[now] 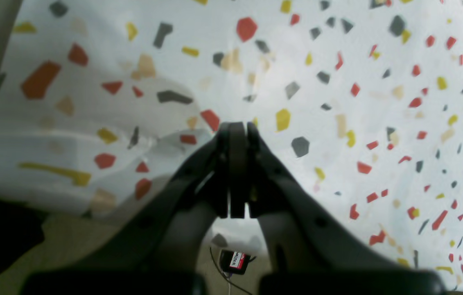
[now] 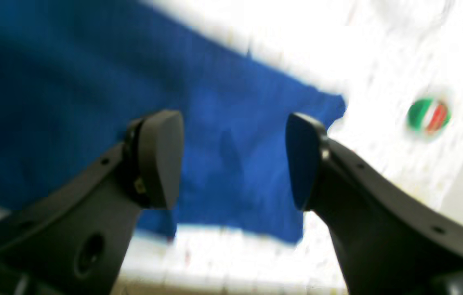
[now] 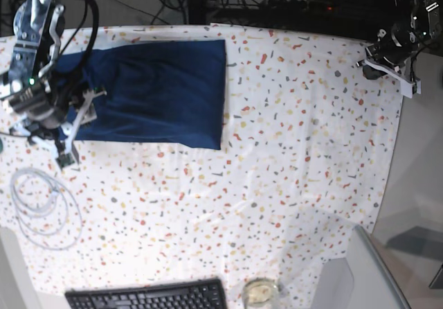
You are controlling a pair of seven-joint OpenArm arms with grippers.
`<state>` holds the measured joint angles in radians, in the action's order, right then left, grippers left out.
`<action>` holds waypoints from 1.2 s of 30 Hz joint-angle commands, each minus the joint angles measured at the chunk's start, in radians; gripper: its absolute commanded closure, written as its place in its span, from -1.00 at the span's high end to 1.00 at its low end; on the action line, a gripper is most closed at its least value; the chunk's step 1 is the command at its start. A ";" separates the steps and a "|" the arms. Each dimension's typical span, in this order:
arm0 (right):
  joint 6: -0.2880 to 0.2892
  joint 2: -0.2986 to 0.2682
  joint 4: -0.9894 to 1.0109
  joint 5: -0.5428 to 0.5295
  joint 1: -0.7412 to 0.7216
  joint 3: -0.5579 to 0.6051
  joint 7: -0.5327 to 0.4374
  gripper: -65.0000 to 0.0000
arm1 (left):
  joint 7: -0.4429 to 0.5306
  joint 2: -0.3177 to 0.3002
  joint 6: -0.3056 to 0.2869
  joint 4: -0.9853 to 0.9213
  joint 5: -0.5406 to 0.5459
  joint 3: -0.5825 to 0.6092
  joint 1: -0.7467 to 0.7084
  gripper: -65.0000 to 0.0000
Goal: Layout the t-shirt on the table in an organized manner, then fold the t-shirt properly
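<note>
The navy-blue t-shirt lies as a flat folded rectangle at the back left of the speckled table. My right gripper hovers over the shirt's left end. It is open, with the fingers wide apart and nothing between them. In the base view this gripper sits at the shirt's left edge. My left gripper is shut on nothing, above bare tablecloth. In the base view it hangs over the table's far right corner, well away from the shirt.
A coiled white cable lies front left. A black keyboard and a small glass sit at the front edge. A round green-white-red sticker is on the cloth beside the shirt. The tablecloth hangs wrinkled over the edge.
</note>
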<state>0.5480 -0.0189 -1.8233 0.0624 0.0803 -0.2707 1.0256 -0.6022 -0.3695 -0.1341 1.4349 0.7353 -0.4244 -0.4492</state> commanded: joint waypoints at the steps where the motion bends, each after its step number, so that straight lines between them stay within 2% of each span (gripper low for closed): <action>1: -0.003 -0.010 0.050 0.001 -0.047 0.000 -0.003 0.15 | 0.015 -0.015 -0.003 0.013 0.008 -0.008 -0.001 -1.00; 4: -0.003 -0.011 0.265 0.001 -0.158 0.000 -0.024 0.15 | 0.015 -0.016 -0.003 0.013 0.008 -0.008 -0.003 -1.00; 7: -0.003 -0.011 0.394 0.004 -0.210 0.000 -0.064 0.15 | 0.015 -0.016 -0.003 0.013 0.008 -0.008 -0.003 -1.00; 22: -0.010 -0.011 0.469 0.006 -0.218 -0.002 -0.103 0.10 | 0.018 -0.016 -0.003 0.011 0.008 -0.009 0.002 -1.00; 24: -0.010 -0.011 0.469 0.006 -0.218 -0.002 -0.103 -0.12 | 0.018 -0.016 -0.003 0.011 0.008 -0.009 0.002 -1.00; 27: -0.010 -0.011 0.469 0.006 -0.219 -0.002 -0.103 -0.85 | 0.017 -0.016 -0.003 0.011 0.008 -0.009 0.003 -1.00; 28: -0.010 -0.011 0.469 0.006 -0.222 -0.002 -0.103 -1.00 | 0.017 -0.016 -0.003 0.011 0.008 -0.009 0.005 -1.00; 29: -0.010 -0.011 0.469 0.006 -0.233 -0.003 -0.103 -1.00 | 0.017 -0.016 -0.003 0.011 0.008 -0.009 0.005 -1.00; 31: -0.012 -0.011 0.469 0.007 -0.245 -0.006 -0.103 -0.82 | 0.017 -0.016 -0.003 0.011 0.008 -0.009 0.005 -1.00; 36: -0.012 -0.028 0.477 0.007 -0.265 -0.002 -0.101 -0.93 | 0.015 -0.016 -0.003 0.011 0.008 -0.009 0.003 -1.00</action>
<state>0.5411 -0.0391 -1.3346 0.0731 -0.1658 -0.2714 0.9340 -0.6014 -0.3687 -0.1337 1.4349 0.7341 -0.4248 -0.4465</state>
